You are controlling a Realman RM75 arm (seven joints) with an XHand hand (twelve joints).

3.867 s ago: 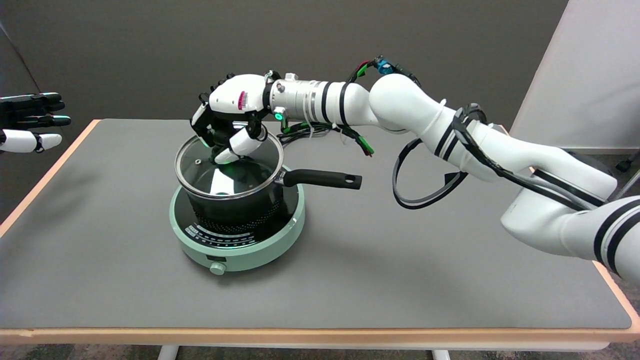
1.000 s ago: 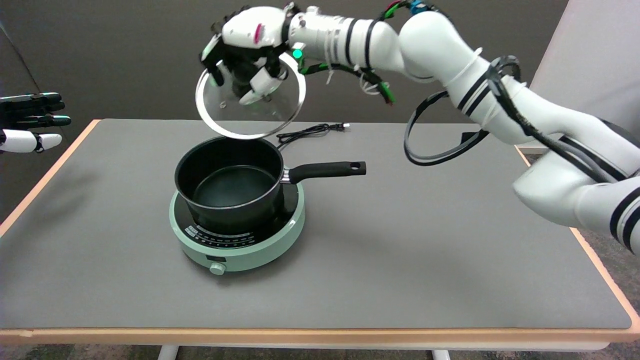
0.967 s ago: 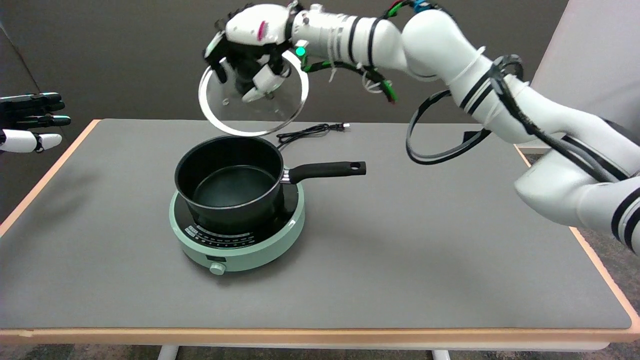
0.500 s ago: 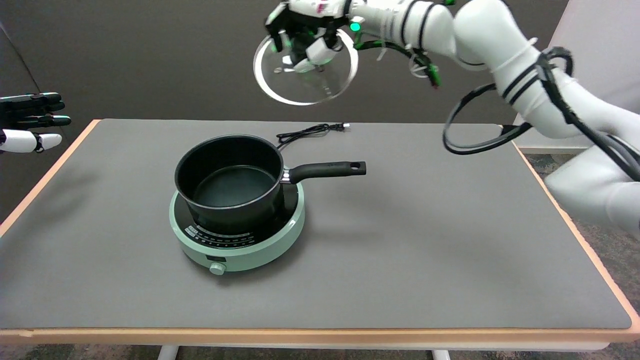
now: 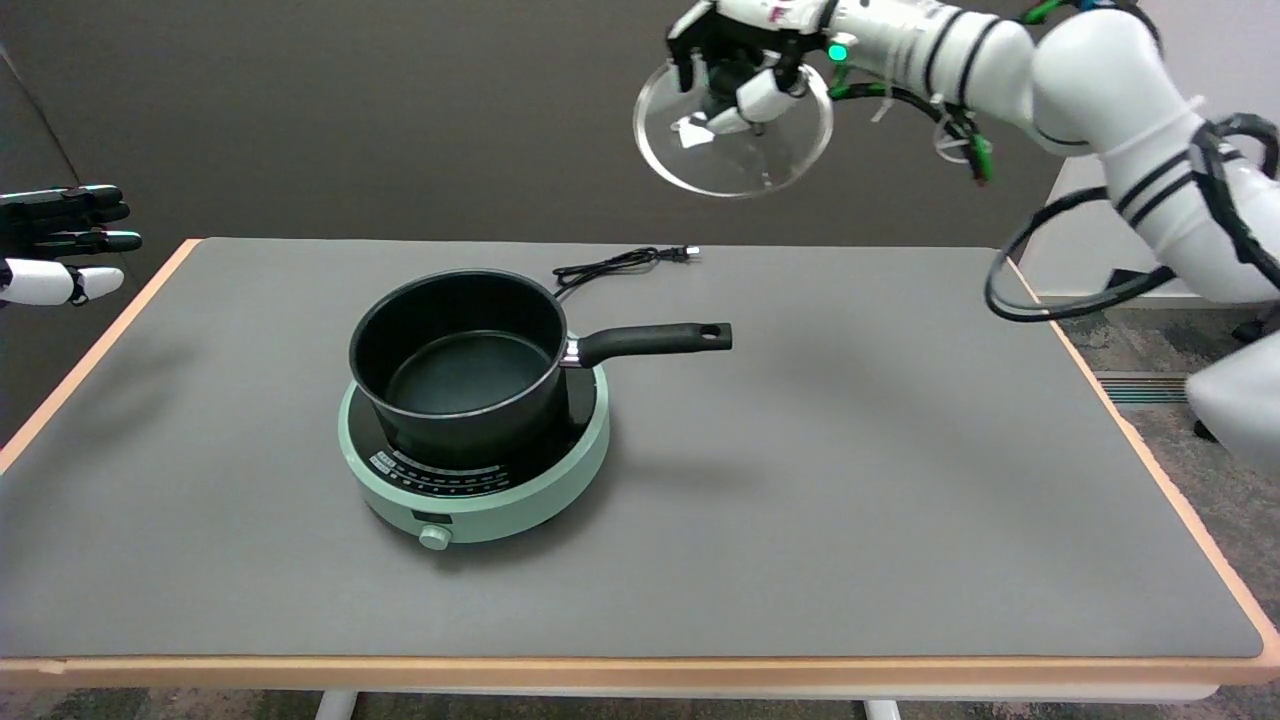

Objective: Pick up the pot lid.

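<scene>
The fingers (image 5: pixel 762 97) of the right hand (image 5: pixel 745 55) are curled down and closed around the knob at the centre of the pot lid (image 5: pixel 733 140), which is held from above. The knob itself is mostly hidden by the fingers. One lid is seen: a round glass disc with a metal rim, carried high in the air at the upper right of the head view, tilted slightly, well apart from the pot and above the far part of the table (image 5: pixel 850 480).

One black pot (image 5: pixel 460 365) is seen, uncovered and with nothing visible inside, its long handle (image 5: pixel 650 340) pointing to the right. It stands on one round pale-green cooktop (image 5: pixel 475 480), which has a single knob (image 5: pixel 435 537) at its front edge. One black power cord (image 5: pixel 620 263) lies coiled on the table just behind the pot.

The left hand (image 5: pixel 60 245) is seen at the left edge, held in the air with its fingers extended, touching nothing.
</scene>
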